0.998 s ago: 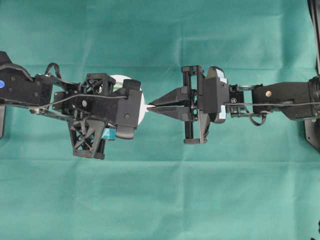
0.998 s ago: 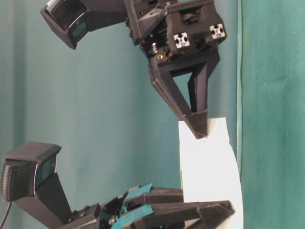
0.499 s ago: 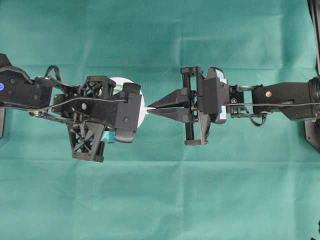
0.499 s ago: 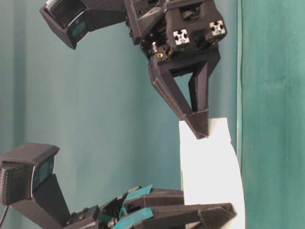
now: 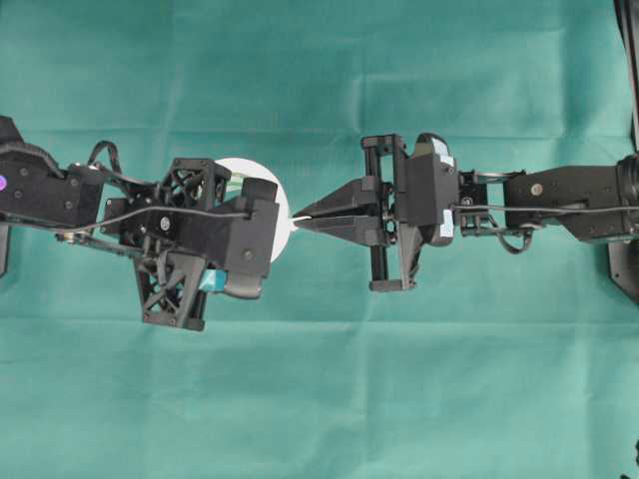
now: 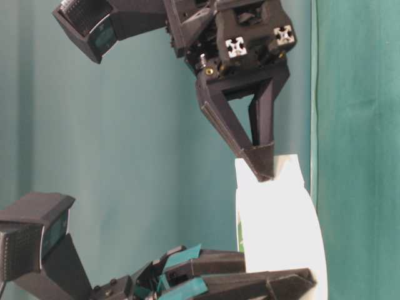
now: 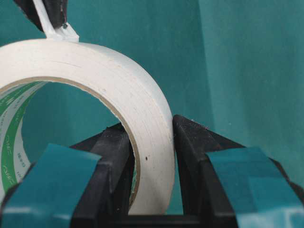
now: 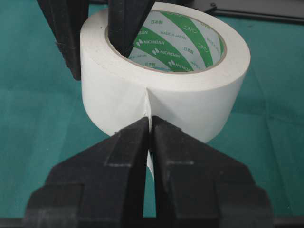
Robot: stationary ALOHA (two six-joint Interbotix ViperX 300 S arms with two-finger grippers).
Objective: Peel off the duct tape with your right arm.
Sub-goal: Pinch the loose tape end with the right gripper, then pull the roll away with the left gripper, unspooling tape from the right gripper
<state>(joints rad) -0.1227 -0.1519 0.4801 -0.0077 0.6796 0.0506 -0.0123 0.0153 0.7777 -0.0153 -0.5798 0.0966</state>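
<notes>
The duct tape (image 8: pixel 166 90), a wide white roll with a green-and-white printed core, is held above the green cloth. My left gripper (image 7: pixel 151 128), with teal pads, is shut on the roll's wall (image 7: pixel 118 85), one finger inside the core and one outside. The right gripper (image 8: pixel 150 121), with plain black pointed fingers, is shut on the tape's small loose end (image 8: pixel 147 107) at the roll's outer face. In the overhead view the right gripper (image 5: pixel 297 217) meets the roll (image 5: pixel 238 166) from the right. From table level the right gripper (image 6: pixel 265 172) pinches the top of the roll (image 6: pixel 278 219).
Green cloth (image 5: pixel 319 399) covers the whole table, with a faint crease running across it. The two arm bases sit at the left edge (image 5: pixel 3 239) and the right edge (image 5: pixel 624 269). A dark post stands at the top right corner (image 5: pixel 629 60).
The left arm has shifted slightly left and tilted, carrying the roll with it and uncovering more of it from above. The right gripper stays shut on the loose end.
</notes>
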